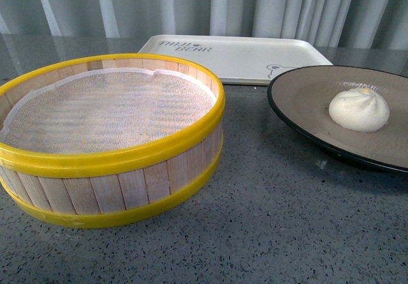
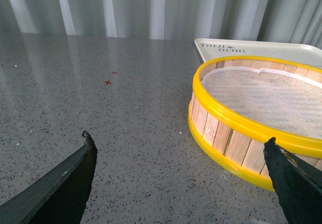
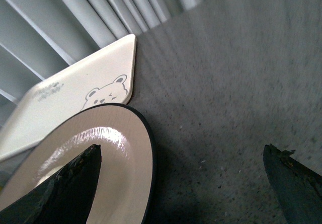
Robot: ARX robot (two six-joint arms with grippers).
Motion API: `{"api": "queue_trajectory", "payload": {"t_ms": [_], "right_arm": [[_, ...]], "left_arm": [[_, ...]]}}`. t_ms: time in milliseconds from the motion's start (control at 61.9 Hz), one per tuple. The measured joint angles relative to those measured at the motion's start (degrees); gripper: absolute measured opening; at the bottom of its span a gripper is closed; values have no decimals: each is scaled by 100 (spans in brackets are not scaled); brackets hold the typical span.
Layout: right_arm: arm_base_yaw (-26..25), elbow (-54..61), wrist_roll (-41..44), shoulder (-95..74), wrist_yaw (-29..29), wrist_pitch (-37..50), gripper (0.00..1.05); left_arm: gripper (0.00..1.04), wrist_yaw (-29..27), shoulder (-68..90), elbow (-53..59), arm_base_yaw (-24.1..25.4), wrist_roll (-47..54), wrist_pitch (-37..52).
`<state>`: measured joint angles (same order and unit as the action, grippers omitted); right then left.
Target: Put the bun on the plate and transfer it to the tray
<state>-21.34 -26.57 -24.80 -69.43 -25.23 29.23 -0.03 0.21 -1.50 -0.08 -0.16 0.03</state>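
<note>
The cream-white bun (image 1: 359,110) sits on the grey-brown plate (image 1: 299,96) with a black rim, at the right in the front view. The cream tray (image 1: 242,57) with lettering and a bear drawing lies behind it. Neither gripper shows in the front view. My left gripper (image 2: 181,146) is open and empty above the bare counter beside the yellow-rimmed steamer basket (image 2: 236,133). My right gripper (image 3: 181,153) is open and empty, one finger over the plate (image 3: 126,148), the other over the counter. The tray (image 3: 75,98) lies past the plate. The bun is hidden in the right wrist view.
The yellow-rimmed wooden steamer basket (image 1: 108,137) with a white cloth liner stands at the left front, empty. A speckled grey counter (image 1: 274,220) carries everything. Grey curtain folds (image 1: 191,3) hang behind.
</note>
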Motion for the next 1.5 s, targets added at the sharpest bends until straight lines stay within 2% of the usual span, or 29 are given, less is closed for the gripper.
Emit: {"api": "queue_trajectory", "payload": {"t_ms": [194, 307, 662, 856, 920, 1082, 1211, 1275, 1388, 1501], "right_arm": [[-98, -472, -1884, -619, -925, -664, 96], [72, -479, -2559, -876, -1137, -811, 96], [807, -479, -3604, -1209, -1443, -398, 96], [944, -511, -3847, -1244, -1510, -299, 95], [951, -520, -3845, -1241, -1497, -332, 80], [966, -505, -3847, -1169, -1475, -402, 56], [973, -437, -3864, -962, -1497, -402, 26], [981, -428, -3853, -953, -1486, -398, 16], [990, -354, -3880, -970, -1451, -361, 4], [1010, -319, -3982, -951, -1495, -236, 3]], "left_arm": [[98, 0, 0, 0, 0, 0, 0], [98, 0, 0, 0, 0, 0, 0], [98, 0, 0, 0, 0, 0, 0], [98, 0, 0, 0, 0, 0, 0], [98, 0, 0, 0, 0, 0, 0], [98, 0, 0, 0, 0, 0, 0], [98, 0, 0, 0, 0, 0, 0], [98, 0, 0, 0, 0, 0, 0], [98, -4, 2, 0, 0, 0, 0], [98, 2, 0, 0, 0, 0, 0]]}}
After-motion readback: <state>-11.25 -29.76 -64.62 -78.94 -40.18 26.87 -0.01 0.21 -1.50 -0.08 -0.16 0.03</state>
